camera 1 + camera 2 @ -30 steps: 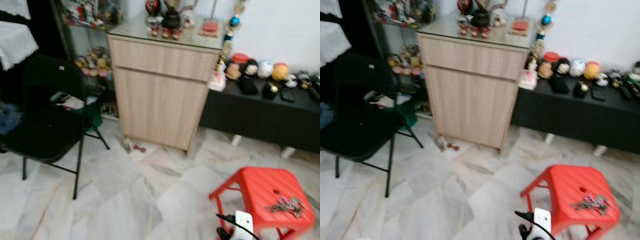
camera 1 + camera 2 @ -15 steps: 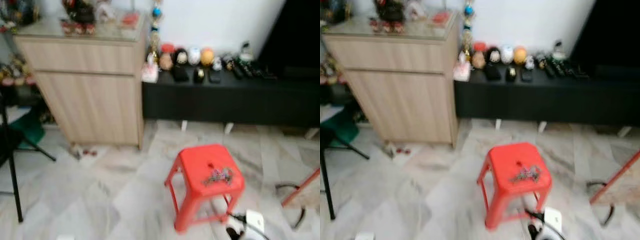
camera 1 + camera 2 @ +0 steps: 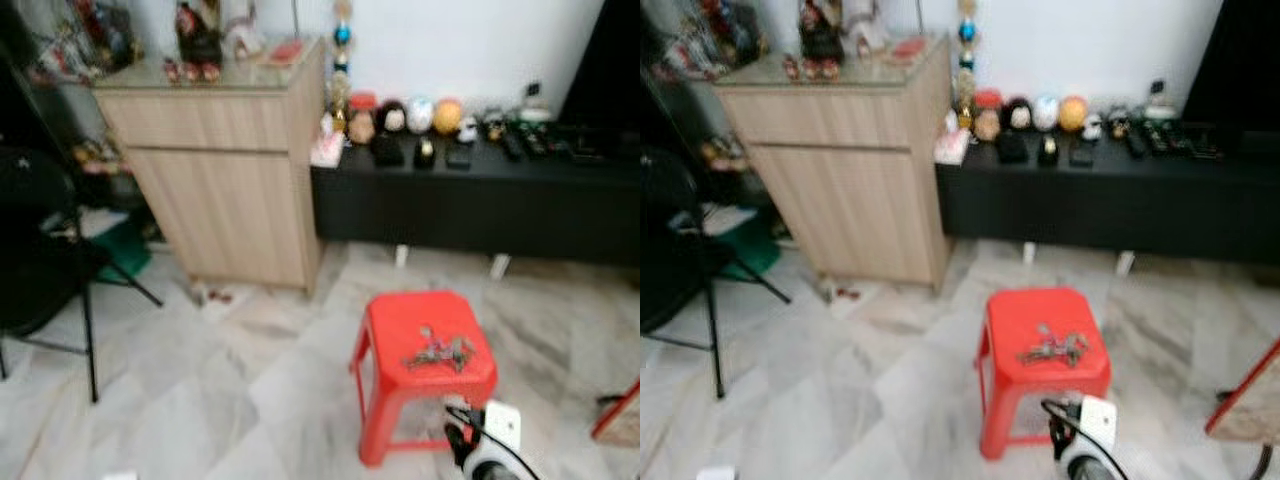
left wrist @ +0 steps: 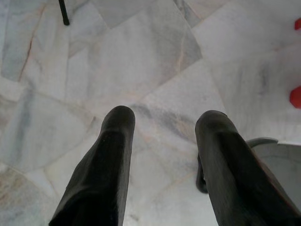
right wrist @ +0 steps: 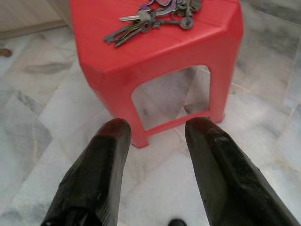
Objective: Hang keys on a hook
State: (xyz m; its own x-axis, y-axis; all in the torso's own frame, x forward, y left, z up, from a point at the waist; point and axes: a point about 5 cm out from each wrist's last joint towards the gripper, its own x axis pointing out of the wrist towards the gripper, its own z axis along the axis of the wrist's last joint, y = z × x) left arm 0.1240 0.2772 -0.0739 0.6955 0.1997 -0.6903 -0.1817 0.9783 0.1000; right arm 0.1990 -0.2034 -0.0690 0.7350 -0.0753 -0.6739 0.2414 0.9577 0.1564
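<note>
Right wrist view: empty right pincer gapes before keys on red stool.

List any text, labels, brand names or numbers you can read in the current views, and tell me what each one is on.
None can be read.
Items on the wooden cabinet and the black bench: too blurred to show any lettering.
White box beside the red stool: no marking can be made out.
Keys on the stool: any engraving is too small to read.
Right gripper and left gripper: plain black fingers, no print.
</note>
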